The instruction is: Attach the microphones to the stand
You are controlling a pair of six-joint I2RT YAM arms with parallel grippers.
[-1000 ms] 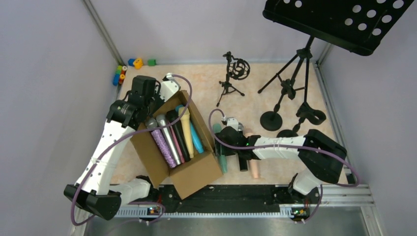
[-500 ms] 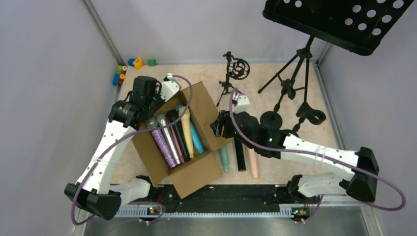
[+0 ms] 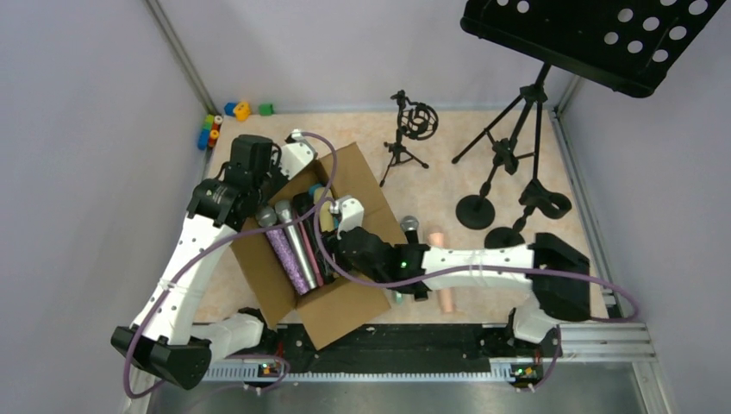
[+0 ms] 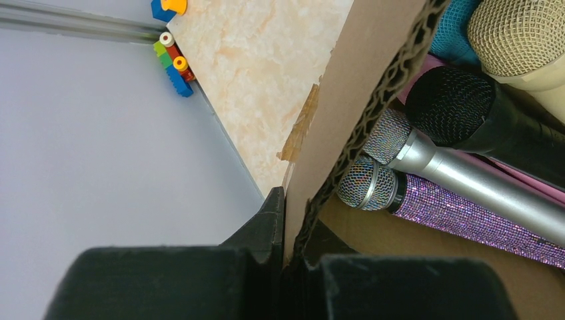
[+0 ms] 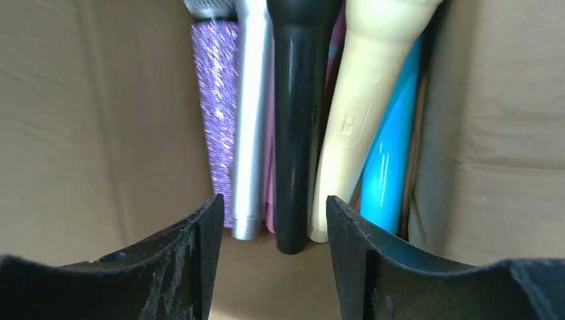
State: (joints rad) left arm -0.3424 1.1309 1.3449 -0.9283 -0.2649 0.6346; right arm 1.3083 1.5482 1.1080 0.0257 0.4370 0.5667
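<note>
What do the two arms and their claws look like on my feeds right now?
The left arm and right arm have white shells with black joint housings; a purple cable loops along each. A green light glows on the right arm. The left claw and right claw have blocky matte-black fingers, the right's scuffed.

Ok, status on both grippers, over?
Left gripper shut on box wall. Right gripper open inside, over black microphone. No microphone on stands.

Packed side by side, lengthwise, in open brown cardboard box (image 3: 345, 306): glittery purple microphone with grey mesh head (image 4: 460, 213), silver one (image 4: 466, 177), thin pink one (image 5: 270, 180), black one (image 4: 480, 120), cream-yellow one (image 5: 353, 113), glossy blue one (image 5: 386, 160). Flat on table (image 3: 353, 129) right of box: peach microphone (image 3: 447, 299), partly hidden. Further back, upright, well apart from all these: small black tripod stand with ring mount (image 3: 412, 129), black round-base stand with clip (image 3: 476, 210).
</note>
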